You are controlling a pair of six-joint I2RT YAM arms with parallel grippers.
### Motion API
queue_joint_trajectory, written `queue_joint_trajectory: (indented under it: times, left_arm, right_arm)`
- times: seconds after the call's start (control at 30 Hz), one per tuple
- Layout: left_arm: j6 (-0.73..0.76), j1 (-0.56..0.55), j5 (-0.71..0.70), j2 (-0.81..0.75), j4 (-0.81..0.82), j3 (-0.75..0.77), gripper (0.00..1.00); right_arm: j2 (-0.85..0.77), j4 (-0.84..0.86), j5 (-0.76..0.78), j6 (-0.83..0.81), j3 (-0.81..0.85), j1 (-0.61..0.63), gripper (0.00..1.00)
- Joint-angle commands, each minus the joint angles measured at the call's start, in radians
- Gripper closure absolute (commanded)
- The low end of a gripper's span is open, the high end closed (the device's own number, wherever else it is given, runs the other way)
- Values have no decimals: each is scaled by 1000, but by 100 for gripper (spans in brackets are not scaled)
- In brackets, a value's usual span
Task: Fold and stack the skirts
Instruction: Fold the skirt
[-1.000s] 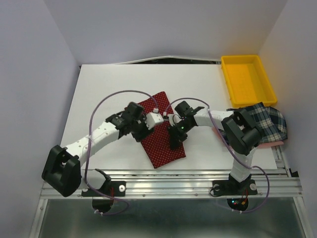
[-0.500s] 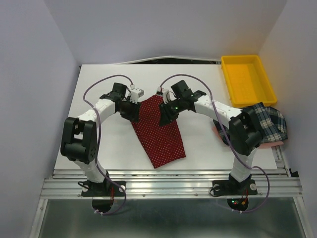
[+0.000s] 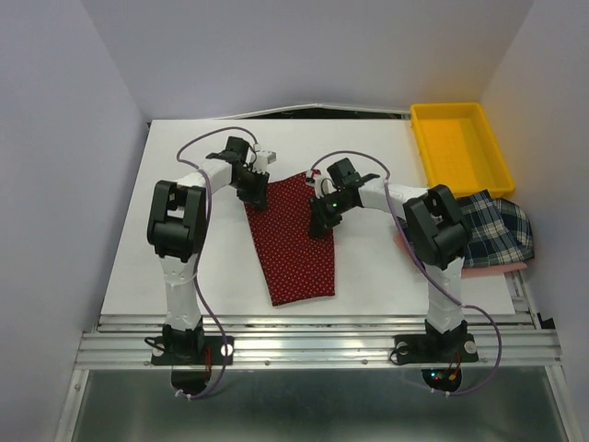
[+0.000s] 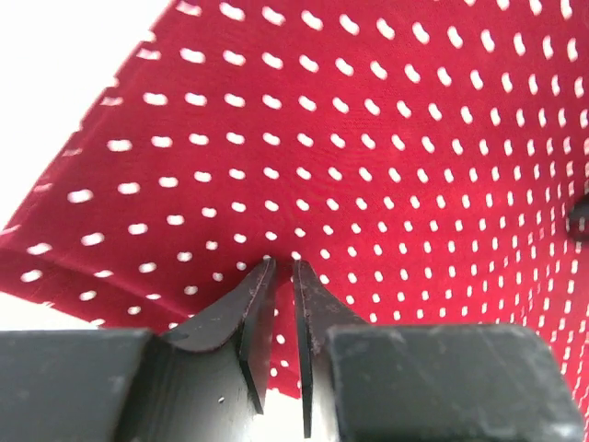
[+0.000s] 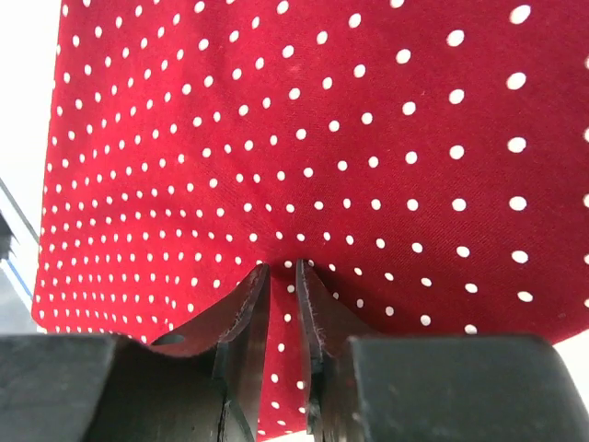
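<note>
1. Red skirt (image 3: 296, 244), white-dotted. It lies spread on the tabletop (image 3: 184, 262) near the centre, its length running from 12 o'clock to 6 o'clock. The 12 o'clock end is held by me at neither corner. The 6 o'clock end rests flat near the front edge.

2. Left claw (image 4: 283, 269). It is at the skirt's 11 o'clock corner, fingers drawn together to a thin slit, with the red cloth flat under their tips.

3. Right claw (image 5: 282, 269). It is over the right part of the skirt, fingers likewise closed to a narrow slit, with the red cloth flat beneath them.

4. Plaid skirt (image 3: 502, 228), dark with white lines. It sits bunched at the 3 o'clock edge of the tabletop, partly hidden behind my right arm and well apart from the red skirt. A pink strip (image 3: 504, 268) shows along its 6 o'clock side; I cannot tell what it is.

5. Yellow tray (image 3: 419, 138). It stands at the 1 o'clock corner of the tabletop, just beyond the plaid skirt.
</note>
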Motion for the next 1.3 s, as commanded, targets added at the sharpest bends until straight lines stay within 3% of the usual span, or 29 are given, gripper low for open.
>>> queue_joint_trajectory:
  times: [0.0,0.07,0.13,0.2,0.3,0.33,0.37,0.47,0.5,0.63,0.77,0.83,0.97,1.07,1.27]
  left_arm:
    - [48,-2,-36,92,-17,172,73]
    - [71,-5,-44,98,-32,247,65]
    - [120,-5,-41,54,-34,255,51]
    - [158,-2,-48,-71,12,182,41]
    - [214,13,-163,-277,130,7,18]
    - [223,27,-177,-317,132,-39,4]
    - [226,42,-174,-355,120,-50,2]
    - [258,97,-133,-460,30,-50,2]
    - [330,107,-105,-513,-4,-47,2]
    - [453,105,-100,-734,15,-184,2]
    - [724,70,-74,-906,-127,-335,1]
    - [834,-34,-172,-986,-155,-459,1]
    - [878,-233,-286,-1181,-54,-727,4]
    - [876,-424,-402,-1233,8,-861,4]
    - [782,-701,-446,-1215,41,-953,4]
  right_arm:
    - [-47,31,49,62,-113,1,75]
    - [-63,58,51,70,-131,1,75]
    - [-54,58,89,61,-103,1,75]
    - [-35,58,114,48,-51,-8,75]
    - [12,46,157,51,32,-8,74]
    - [37,20,169,55,57,-8,73]
    - [41,9,164,58,77,-8,71]
    - [13,2,103,68,103,-8,52]
    - [-32,3,77,76,100,-8,40]
    - [-142,-26,-23,73,91,-8,25]
    - [-201,-92,-89,-6,47,39,27]
    - [-224,-83,-107,-11,-27,73,32]
    - [-207,-34,-146,4,-107,116,41]
    - [-167,3,-103,-11,-133,144,45]
    - [-55,18,-58,-34,-141,153,50]
